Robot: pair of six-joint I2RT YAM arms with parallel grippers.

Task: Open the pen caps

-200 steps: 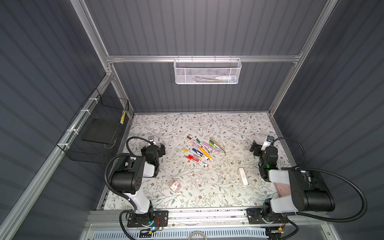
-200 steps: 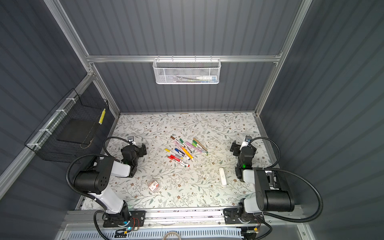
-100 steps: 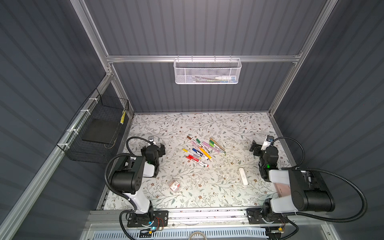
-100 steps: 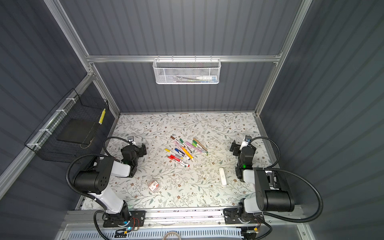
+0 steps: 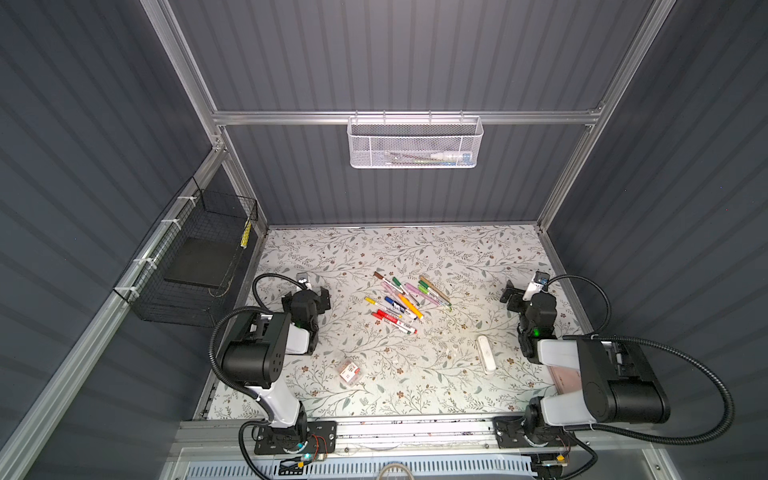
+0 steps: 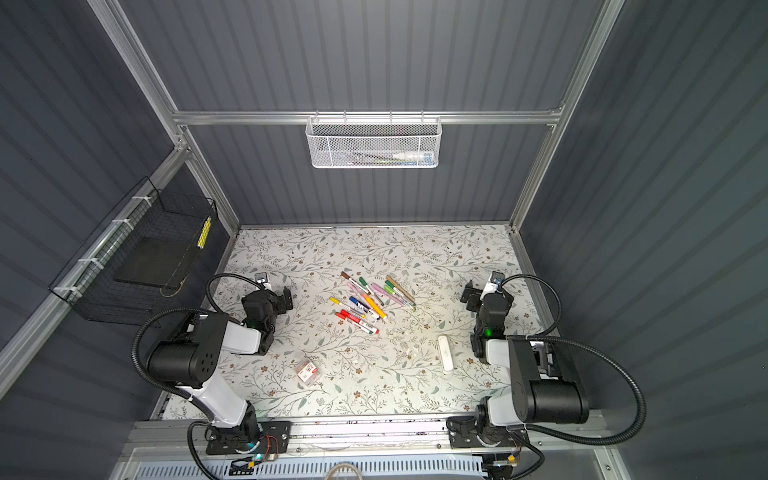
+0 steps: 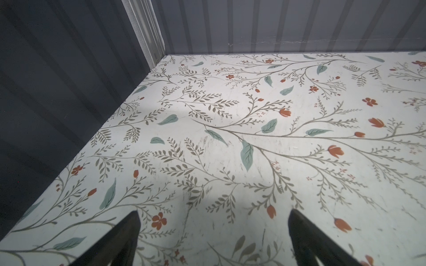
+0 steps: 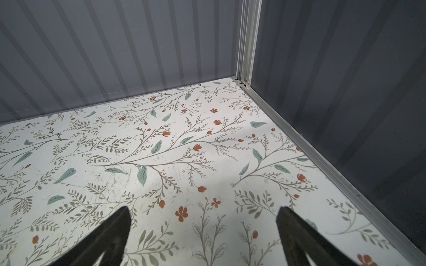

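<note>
The floral-patterned counter [image 5: 478, 257] carries a loose cluster of slim white-barrelled marker pens [image 5: 400, 307], lying just toward 12 o'clock of the counter centre in both top views. The short coloured plastic pen caps [image 5: 390, 300] sit on the ends of these barrels. At this size the seam between cap and barrel cannot be resolved.

- The brown cap [image 5: 377, 274] is at the 11 o'clock edge of the cluster.
- The yellow cap [image 5: 368, 299] is at the 9 o'clock edge.
- Red caps [image 6: 341, 312] are at 7 o'clock.
- Green, pink and tan pens fan out toward 2 o'clock.

The left gripper [image 5: 322, 298] is positioned at 9 o'clock of the cluster, well apart from it. The left wrist view shows its two black fingers spread wide over bare counter, with nothing between them [image 7: 213, 214].

The right gripper [image 5: 512, 297] is positioned at 3 o'clock of the cluster, near the right wall. In the right wrist view its fingers are likewise spread wide over bare counter and carry nothing [image 8: 202, 208]. Neither gripper touches a pen.

A white oblong plastic case [image 5: 486, 354] lies at 4 o'clock of the cluster, near the right arm. A small clear packet with a red label [image 5: 349, 371] lies at 7 o'clock.

A white mesh basket [image 5: 413, 124] hangs on the back wall at 12 o'clock. A black wire basket [image 5: 183, 299] hangs on the left wall at 9 o'clock.
</note>
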